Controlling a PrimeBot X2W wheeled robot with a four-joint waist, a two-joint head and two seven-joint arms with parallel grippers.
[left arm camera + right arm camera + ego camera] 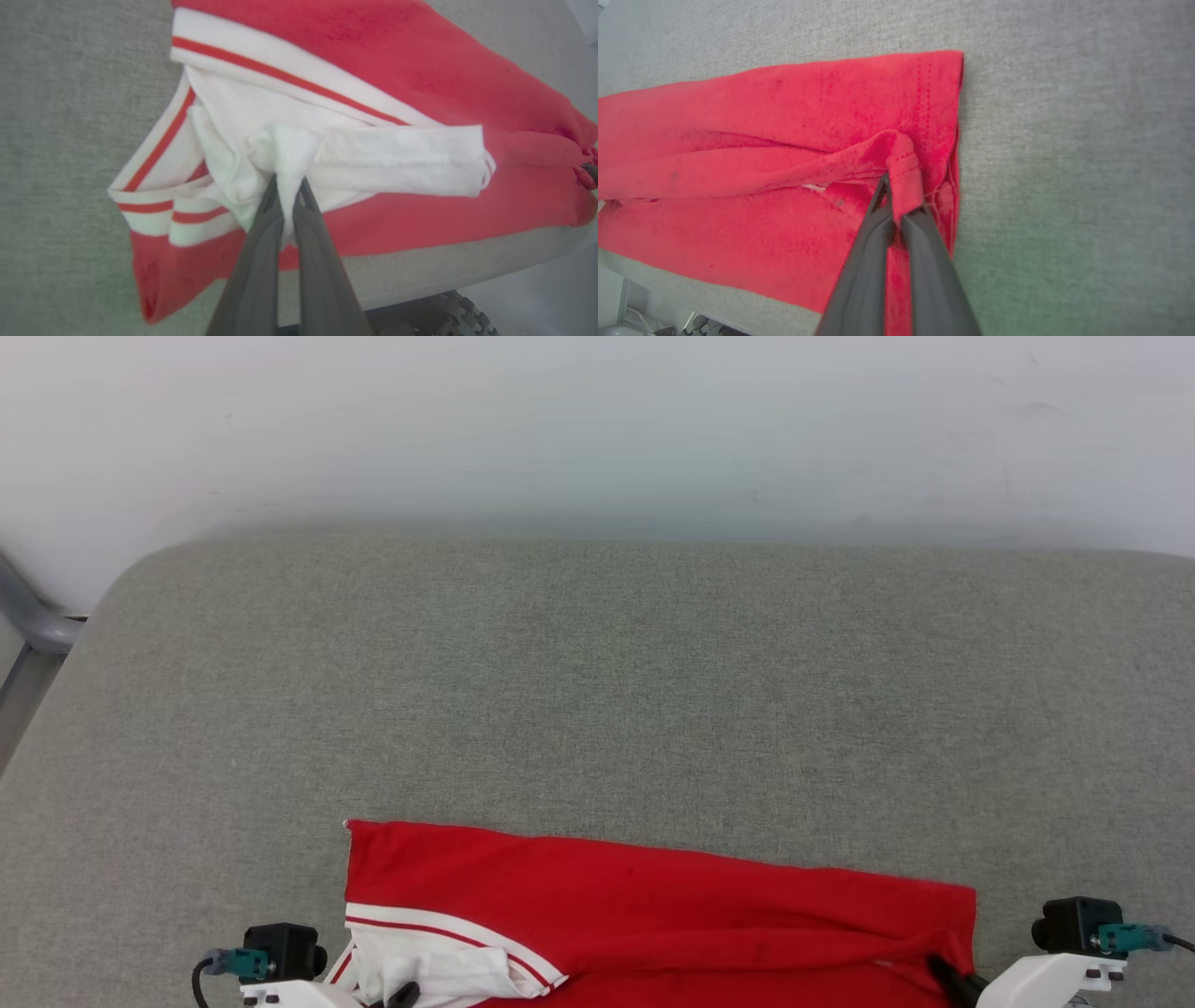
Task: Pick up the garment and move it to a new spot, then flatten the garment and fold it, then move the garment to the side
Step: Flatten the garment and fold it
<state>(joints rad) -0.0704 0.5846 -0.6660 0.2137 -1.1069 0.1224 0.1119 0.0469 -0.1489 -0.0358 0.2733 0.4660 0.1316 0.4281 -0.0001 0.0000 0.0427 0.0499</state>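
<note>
Here: L gripper (288, 184) pinches white sleeve (397, 154) of red jersey garment (653, 905), R gripper (896, 205) its red hem (903, 172); best lift evenly, cloth taut.

Readable text, labels, brands, numbers, signs: none. Entry for the garment (653, 896): plain red cloth and red-striped white trim face the cameras, and nothing on them can be read.
</note>
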